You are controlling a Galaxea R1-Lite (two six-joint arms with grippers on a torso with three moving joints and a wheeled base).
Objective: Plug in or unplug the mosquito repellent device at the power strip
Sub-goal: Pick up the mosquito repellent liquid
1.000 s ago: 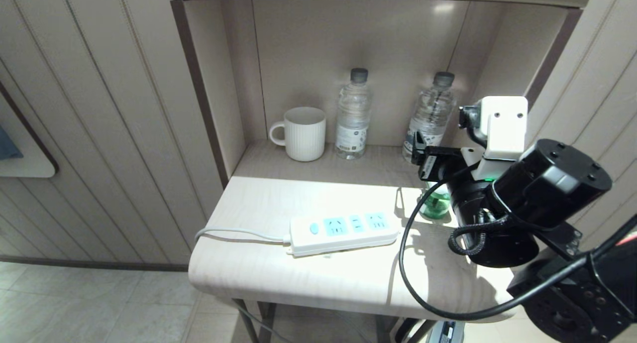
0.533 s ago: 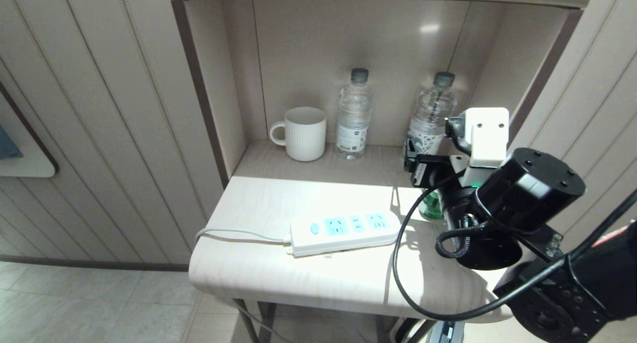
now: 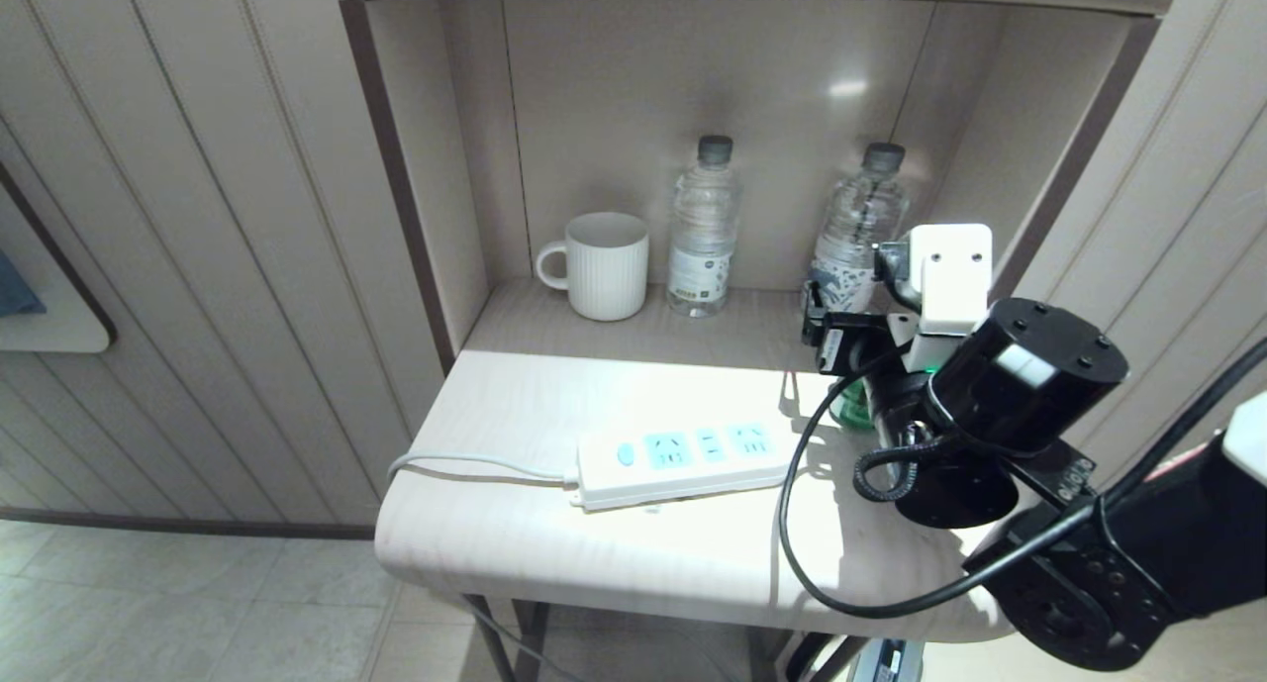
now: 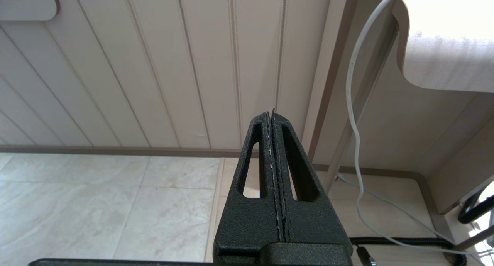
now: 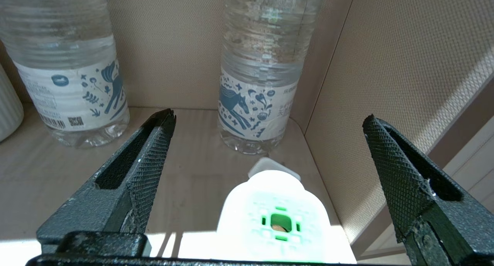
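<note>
The mosquito repellent device stands on the table's right side, apart from the power strip. Its white squarish head with a green centre is brightly lit. In the head view only a sliver of its green bottle shows behind my right arm. My right gripper hangs just above it, open wide, with one finger off to either side of the head and touching nothing. The white power strip with light-blue sockets lies flat mid-table, nothing plugged into it. My left gripper is shut and empty, parked low beside the table.
Two clear water bottles and a white ribbed mug stand at the back of the niche. The niche's right wall is close to the device. The strip's grey cord runs off the table's left edge.
My right arm has shifted left and a little lower toward the device, covering more of the green bottle. Its fingers stayed open. The strip, bottles and mug have not moved.
</note>
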